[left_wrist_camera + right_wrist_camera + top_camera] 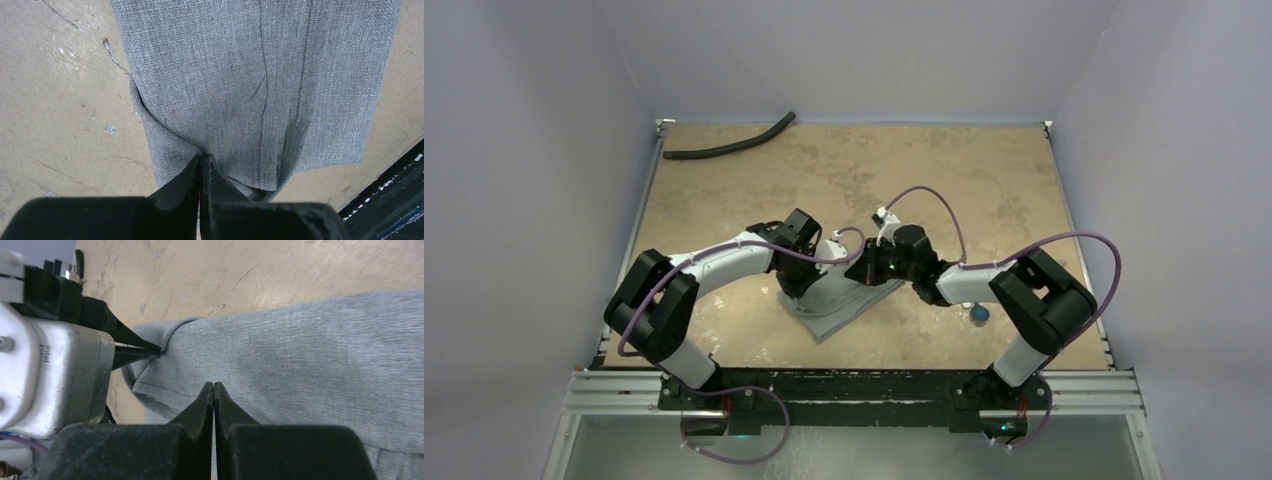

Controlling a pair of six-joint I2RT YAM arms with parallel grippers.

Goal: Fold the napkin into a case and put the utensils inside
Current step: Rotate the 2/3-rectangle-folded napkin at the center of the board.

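Both pinched fully shut, but only the left holds the thin grey woven cloth napkin, mid-frame on the tan worktop. The left gripper is at its bunched edge, the right gripper just beside. We should open the right and grip the cloth with it too, then carry both together, level, for a straight crease.

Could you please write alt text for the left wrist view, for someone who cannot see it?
The left gripper, shut, pinches an edge of the folded grey napkin, and the fabric puckers at its tips. The cloth lies on a scuffed tan table.
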